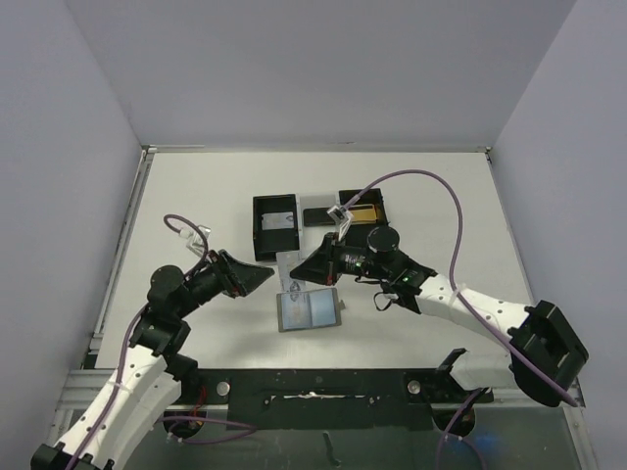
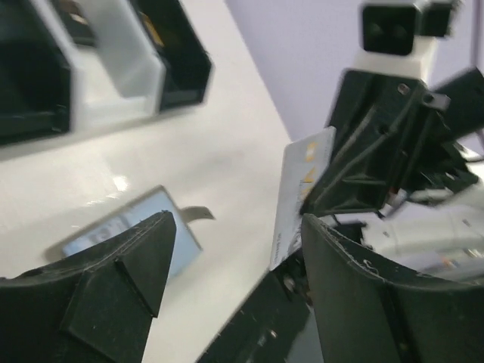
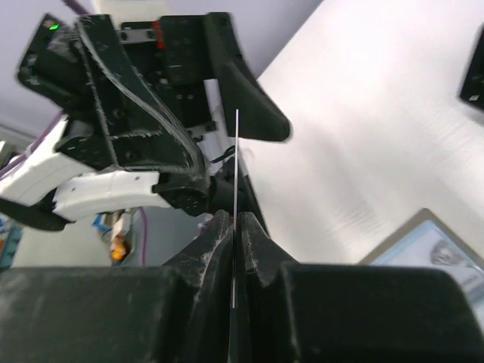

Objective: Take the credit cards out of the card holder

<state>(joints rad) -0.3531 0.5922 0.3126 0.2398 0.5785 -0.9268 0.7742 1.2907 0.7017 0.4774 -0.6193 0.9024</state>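
**Card is held flat between your two claws, above the open holder**

Your right claw (image 1: 302,266) is clamped on a pale credit card (image 1: 286,264). It grips the card by one edge, so the card lies level above the white counter (image 1: 431,196). From the right wrist camera you see the card edge-on, a thin bright line reaching out of the black fingers (image 3: 215,242), which are pressed together.

Your left claw (image 1: 263,277) faces the card from the other side with its jaws apart. In the left wrist view the whitish card, with small orange marks on its face, sits just beside the inner edge of one black finger (image 2: 363,302). The other finger stands well apart from it. You cannot tell from any view whether the card touches the near finger.

The card holder (image 1: 309,309) lies open and flat on the counter, just to the near side of both claws and below the held card. Its two grey-blue panels face up, and neither claw touches it.

Farther back on the counter sits a black tray (image 1: 263,235). Its left compartment holds a flat grey piece too small to identify.
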